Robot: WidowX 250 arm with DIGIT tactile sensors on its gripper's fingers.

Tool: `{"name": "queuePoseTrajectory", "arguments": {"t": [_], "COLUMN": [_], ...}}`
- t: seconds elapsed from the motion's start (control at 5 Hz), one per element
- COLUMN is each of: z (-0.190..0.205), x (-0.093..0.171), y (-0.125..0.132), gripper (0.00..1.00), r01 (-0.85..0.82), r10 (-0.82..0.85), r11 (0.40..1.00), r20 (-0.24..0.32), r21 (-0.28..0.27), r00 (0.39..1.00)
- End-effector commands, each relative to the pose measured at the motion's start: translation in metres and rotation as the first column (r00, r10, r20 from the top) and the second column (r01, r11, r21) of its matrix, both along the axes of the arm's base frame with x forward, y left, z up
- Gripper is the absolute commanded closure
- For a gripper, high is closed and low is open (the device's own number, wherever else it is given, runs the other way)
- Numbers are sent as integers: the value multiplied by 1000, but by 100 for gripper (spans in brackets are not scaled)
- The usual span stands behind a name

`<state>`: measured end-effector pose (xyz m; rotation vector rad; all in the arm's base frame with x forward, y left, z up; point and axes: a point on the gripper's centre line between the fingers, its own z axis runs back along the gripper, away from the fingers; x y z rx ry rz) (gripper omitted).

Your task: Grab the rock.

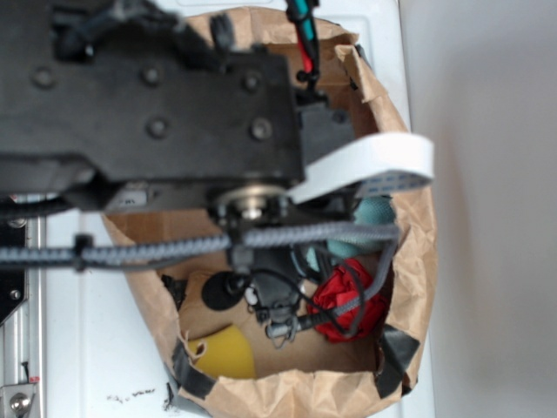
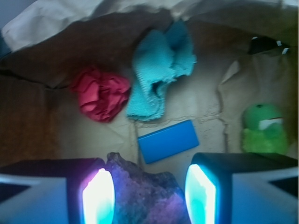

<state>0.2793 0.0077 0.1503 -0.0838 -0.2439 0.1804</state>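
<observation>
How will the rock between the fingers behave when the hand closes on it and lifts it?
The rock looks hard and jagged, so it probably will not give under the hand. Its uneven faces may let it twist or slip between the flat fingers. It is likely heavy for its size.
</observation>
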Motion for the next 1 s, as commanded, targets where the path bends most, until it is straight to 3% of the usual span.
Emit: {"name": "queuePoseTrajectory", "arguments": {"t": [0.0, 0.4, 0.8], "z": [34, 38, 31], "x": [11, -4, -14], "y": [21, 11, 6], "gripper": [100, 100, 100], "r01": [-18, 8, 26], "r10": [18, -11, -30], "r11": [999, 996, 995], "r20": [-3, 38, 44], "r21": [43, 89, 95], "r00": [1000, 999, 999]}}
